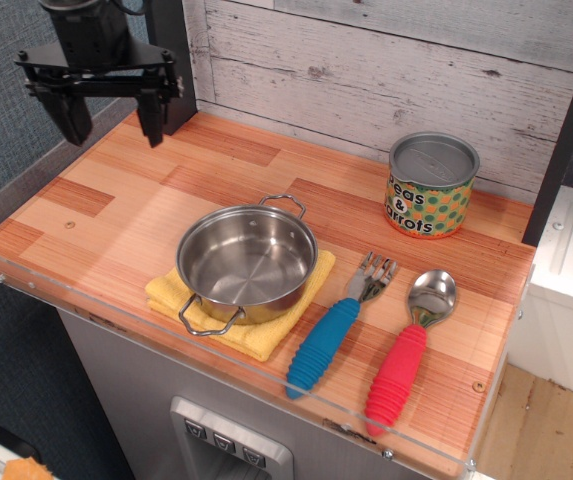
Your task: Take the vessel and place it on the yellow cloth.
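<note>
The vessel (247, 262), a shiny shallow steel pot with two wire loop handles, sits upright on the yellow cloth (269, 338), which lies near the counter's front edge. The cloth shows around the pot's front and right sides. My gripper (112, 126) is open and empty, raised above the counter's far left corner, well away from the pot.
A green-and-orange "peas & carrots" can (430, 185) stands at the back right. A blue-handled fork (336, 330) and a red-handled spoon (406, 350) lie right of the cloth. A clear plastic rim (216, 365) edges the wooden counter (116, 200); a plank wall stands behind.
</note>
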Motion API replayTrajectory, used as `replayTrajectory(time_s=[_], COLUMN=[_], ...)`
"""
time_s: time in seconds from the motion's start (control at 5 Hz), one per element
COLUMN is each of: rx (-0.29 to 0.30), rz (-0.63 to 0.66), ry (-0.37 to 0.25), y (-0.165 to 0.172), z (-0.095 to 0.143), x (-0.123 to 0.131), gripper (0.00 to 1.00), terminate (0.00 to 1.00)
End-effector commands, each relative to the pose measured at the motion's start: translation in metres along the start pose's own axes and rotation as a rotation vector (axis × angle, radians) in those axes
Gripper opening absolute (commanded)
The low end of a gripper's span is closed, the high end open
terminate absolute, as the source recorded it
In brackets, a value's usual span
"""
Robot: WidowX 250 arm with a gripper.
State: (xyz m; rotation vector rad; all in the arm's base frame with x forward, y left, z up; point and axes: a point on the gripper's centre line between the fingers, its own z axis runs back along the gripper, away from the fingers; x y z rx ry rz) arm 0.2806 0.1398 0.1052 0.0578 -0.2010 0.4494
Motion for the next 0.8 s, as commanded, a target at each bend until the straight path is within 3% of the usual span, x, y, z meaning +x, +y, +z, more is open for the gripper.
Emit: replayTrajectory(time_s=[0.0,0.4,0.6], rx=[0.013,0.012,0.012], rz=[0.055,0.092,0.092], ry=[-0.030,-0.038,-0.038], y=[0.019,0.029,0.029], z=[0.010,0.010,0.010], x=[0.003,-0.002,-0.002], gripper=[1.00,1.00,1.00], terminate=[0.00,0.00,1.00])
